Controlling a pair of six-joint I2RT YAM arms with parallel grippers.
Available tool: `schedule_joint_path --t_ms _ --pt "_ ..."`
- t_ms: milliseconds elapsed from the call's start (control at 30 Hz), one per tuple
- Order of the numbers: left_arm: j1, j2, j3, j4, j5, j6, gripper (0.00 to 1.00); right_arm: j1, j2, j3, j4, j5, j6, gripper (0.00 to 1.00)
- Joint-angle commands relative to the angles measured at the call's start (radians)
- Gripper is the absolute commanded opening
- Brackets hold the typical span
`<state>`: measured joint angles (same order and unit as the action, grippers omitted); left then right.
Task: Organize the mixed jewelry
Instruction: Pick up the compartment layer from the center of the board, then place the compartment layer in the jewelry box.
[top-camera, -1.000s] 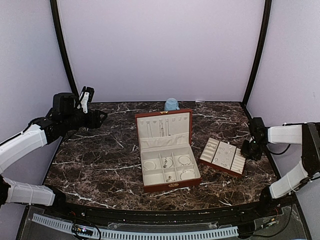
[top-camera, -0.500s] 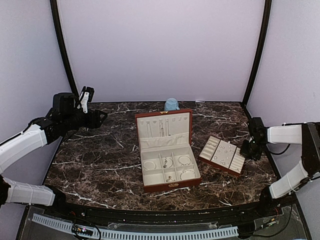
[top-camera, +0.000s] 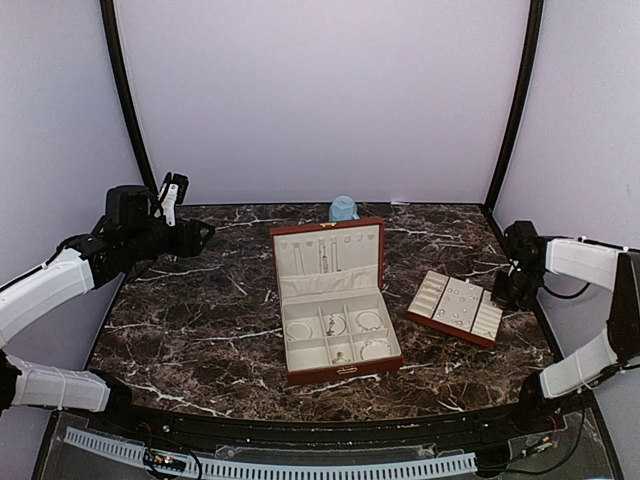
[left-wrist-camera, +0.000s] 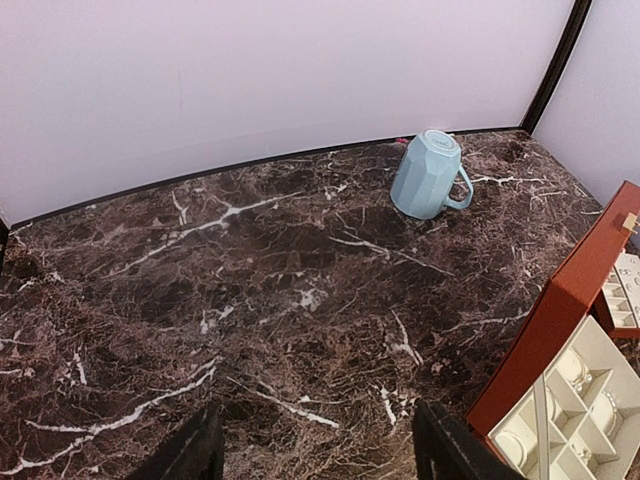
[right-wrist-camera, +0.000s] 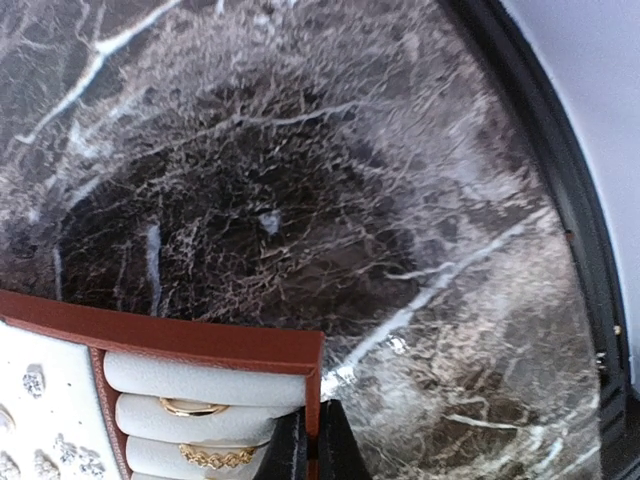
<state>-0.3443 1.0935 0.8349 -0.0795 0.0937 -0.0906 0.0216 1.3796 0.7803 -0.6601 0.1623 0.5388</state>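
My right gripper (right-wrist-camera: 312, 442) is shut on the right-hand wall of the cream slotted tray (right-wrist-camera: 316, 372), its two black fingers pinching the reddish-brown rim. A thin ring (right-wrist-camera: 190, 407) and a chain ring (right-wrist-camera: 218, 457) sit in the tray's slots, with small studs (right-wrist-camera: 33, 380) further left. From above, the tray (top-camera: 424, 296) lies right of the open jewelry box (top-camera: 345, 374), with the right gripper (top-camera: 506, 291) at its right end. Rings and a bracelet hoop (top-camera: 375, 348) lie in the box's compartments. My left gripper (top-camera: 200, 233) hangs open and empty over the back left of the table.
A light blue mug (left-wrist-camera: 428, 175) stands upside down near the back wall, behind the box lid (top-camera: 328, 222). The box's red side (left-wrist-camera: 560, 320) shows at the right of the left wrist view. The table's black edge (right-wrist-camera: 560, 200) runs close to the tray's right.
The right gripper has closed onto the tray's wall. The tray has shifted to the right and turned slightly with it. The left arm has not moved.
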Motion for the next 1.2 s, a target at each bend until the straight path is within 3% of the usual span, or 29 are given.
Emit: schedule_joint_path --t_ms 0,167,500,900,1167 --pt "0.006 -0.021 -0.014 0.014 0.005 -0.002 0.67 -0.008 -0.070 0.070 -0.093 -0.019 -0.026 0.00" --pt "0.005 -0.017 -0.014 0.015 0.007 -0.003 0.67 0.011 -0.118 0.099 -0.118 -0.099 -0.039 0.00" --pt "0.006 -0.011 -0.015 0.016 0.006 -0.003 0.67 0.196 -0.152 0.191 -0.137 -0.197 -0.074 0.00" --pt "0.006 -0.012 -0.016 0.016 0.006 -0.002 0.67 0.435 -0.054 0.289 -0.103 -0.168 -0.047 0.00" --pt "0.006 -0.015 -0.016 0.015 0.009 -0.001 0.67 0.532 0.041 0.357 -0.096 -0.095 -0.006 0.00"
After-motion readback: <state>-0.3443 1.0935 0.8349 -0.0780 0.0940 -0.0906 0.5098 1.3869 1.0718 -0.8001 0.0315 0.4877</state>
